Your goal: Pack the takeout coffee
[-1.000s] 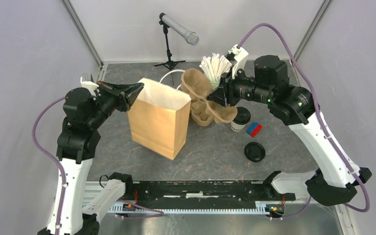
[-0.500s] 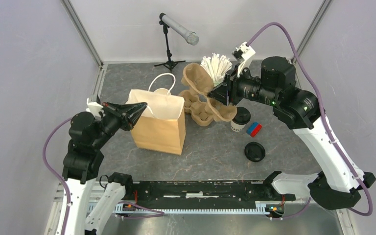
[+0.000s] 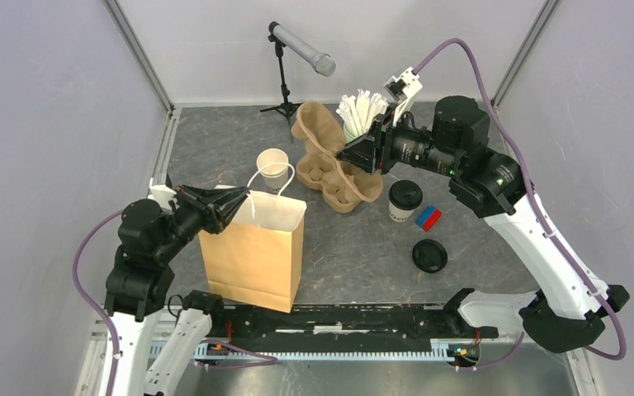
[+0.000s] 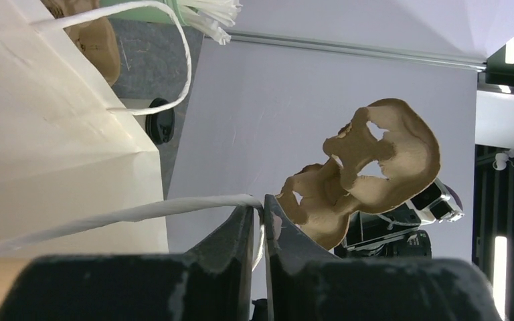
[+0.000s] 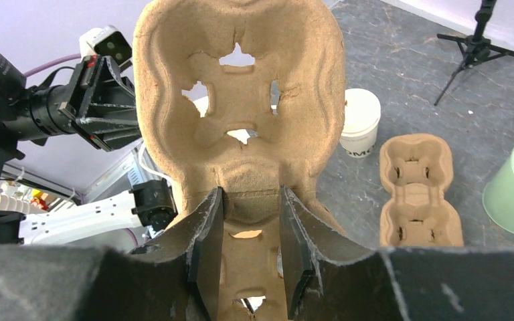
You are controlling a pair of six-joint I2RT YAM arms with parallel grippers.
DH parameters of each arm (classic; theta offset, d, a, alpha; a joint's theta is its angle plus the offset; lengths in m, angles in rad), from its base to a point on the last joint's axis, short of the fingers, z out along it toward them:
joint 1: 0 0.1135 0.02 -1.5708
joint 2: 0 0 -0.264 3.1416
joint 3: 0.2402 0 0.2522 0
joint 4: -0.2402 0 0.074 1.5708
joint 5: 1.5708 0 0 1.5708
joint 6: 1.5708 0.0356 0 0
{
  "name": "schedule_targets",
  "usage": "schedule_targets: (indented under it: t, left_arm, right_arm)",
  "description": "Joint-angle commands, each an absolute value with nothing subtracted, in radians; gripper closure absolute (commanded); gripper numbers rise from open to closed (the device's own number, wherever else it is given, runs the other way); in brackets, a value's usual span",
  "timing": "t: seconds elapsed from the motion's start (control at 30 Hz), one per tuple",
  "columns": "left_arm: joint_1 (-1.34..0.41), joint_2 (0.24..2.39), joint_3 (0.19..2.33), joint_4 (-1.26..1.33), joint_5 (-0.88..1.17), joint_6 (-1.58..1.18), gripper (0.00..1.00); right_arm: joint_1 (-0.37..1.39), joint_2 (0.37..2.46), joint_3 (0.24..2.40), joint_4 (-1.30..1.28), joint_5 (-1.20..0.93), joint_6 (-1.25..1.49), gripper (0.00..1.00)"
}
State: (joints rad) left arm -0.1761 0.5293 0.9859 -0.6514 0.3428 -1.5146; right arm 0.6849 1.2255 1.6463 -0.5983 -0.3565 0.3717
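Left claw (image 4: 262,204): narrow, pinching handle (image 4: 140,214), steadying bag (image 3: 252,256) for loading
Right claw (image 5: 251,194): clamping carrier (image 5: 241,80), holding it aloft beyond bag
Coffee (image 3: 404,200): standing lidded right of bag, waiting unpacked

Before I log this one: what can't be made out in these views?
- Inside of the paper bag: top view, its own front wall hides it.
- Print on the takeout coffee: top view, too small.
- Gripped end of the cup carrier: right wrist view, the right gripper covers it.
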Motion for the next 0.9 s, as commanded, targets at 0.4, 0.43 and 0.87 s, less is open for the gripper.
schedule_targets:
  t: [0.4,0.43,0.87]
  left_arm:
    - [-0.178,0.587,0.979,-0.255,0.381,-1.638,0.98]
    - [-0.178,0.581,0.961,-0.237,0.379,-1.647,0.98]
    - [-0.179,0.362,0.793,-0.496,0.305,-1.636,0.62]
  right_arm:
    - [0.71,1.259,1.67,-0.486,-0.335,0.397,0.64]
    - [0.711,1.263,1.669,-0.471,-0.334,0.404,0.64]
    - [0.739,1.317,1.646,-0.413,-0.33,0.419,0.64]
